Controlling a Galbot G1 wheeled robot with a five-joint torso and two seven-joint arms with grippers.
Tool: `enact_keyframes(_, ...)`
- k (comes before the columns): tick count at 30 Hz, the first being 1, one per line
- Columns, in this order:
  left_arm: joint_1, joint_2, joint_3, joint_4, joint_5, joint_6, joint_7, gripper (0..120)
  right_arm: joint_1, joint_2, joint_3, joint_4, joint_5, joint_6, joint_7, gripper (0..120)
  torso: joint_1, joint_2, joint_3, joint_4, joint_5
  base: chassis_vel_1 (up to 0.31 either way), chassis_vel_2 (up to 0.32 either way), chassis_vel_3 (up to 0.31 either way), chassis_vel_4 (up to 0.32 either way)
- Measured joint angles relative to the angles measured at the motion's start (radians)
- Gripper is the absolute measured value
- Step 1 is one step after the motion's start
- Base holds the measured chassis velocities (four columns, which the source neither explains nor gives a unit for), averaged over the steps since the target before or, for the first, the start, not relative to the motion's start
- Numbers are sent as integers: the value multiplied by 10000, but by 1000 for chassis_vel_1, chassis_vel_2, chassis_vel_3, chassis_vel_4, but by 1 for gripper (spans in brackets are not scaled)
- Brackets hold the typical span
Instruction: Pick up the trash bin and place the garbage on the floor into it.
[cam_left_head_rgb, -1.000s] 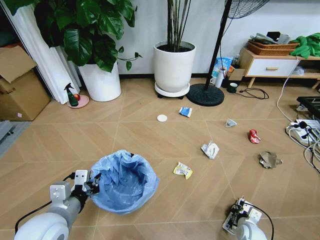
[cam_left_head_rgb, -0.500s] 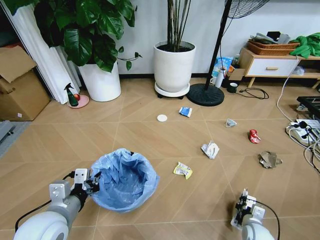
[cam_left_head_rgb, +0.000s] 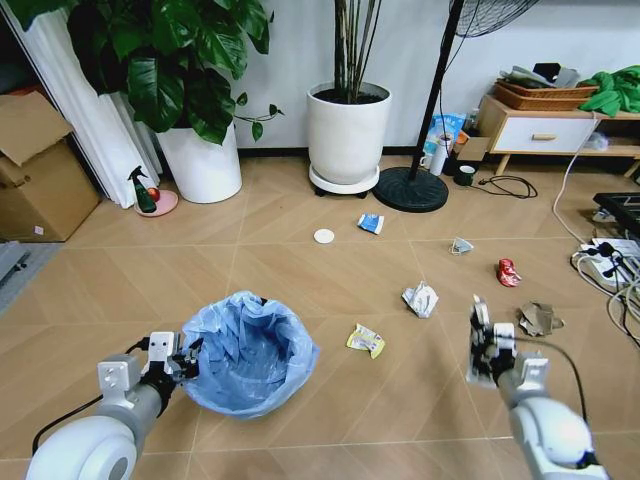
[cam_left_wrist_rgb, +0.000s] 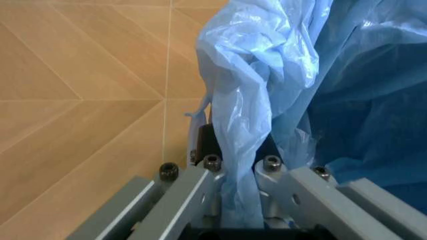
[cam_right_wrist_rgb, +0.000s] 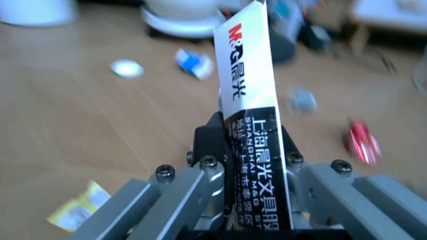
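The left tool (cam_left_head_rgb: 186, 361) pinches the bin (cam_left_head_rgb: 247, 354) by its bag rim, steadying it; the right tool (cam_right_wrist_rgb: 248, 150) clamps a carton (cam_right_wrist_rgb: 252, 115) upright, apparently for dropping in.

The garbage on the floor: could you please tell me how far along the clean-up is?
Early. Done: the left hand is clamped on the trash bin by its bagged rim. In hand: the right hand grips a black-white carton, raised above the floor. Left: yellow wrapper, white paper, red can, brown paper, blue wrapper, white lid.
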Motion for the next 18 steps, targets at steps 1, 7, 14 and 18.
enact_keyframes(1,-27,15,6,47,-21,0,8,0,25,-476,-85,191,229,77,-175,8,0,0,0,-2,-12,0,0,0,0)
enact_keyframes(7,-167,35,20,296,-63,0,-50,0,895,-2782,-1433,1145,2262,430,-310,8,0,0,0,1,-8,0,0,0,0)
enact_keyframes(14,-369,349,284,624,-151,0,-255,0,3305,-3738,-4166,1360,3700,978,388,7,1,0,1,3,-8,0,0,0,0)
enact_keyframes(18,-489,694,419,847,-387,0,-364,0,4868,-3885,-5881,1078,4321,998,278,7,1,-1,1,2,-6,0,0,0,0)
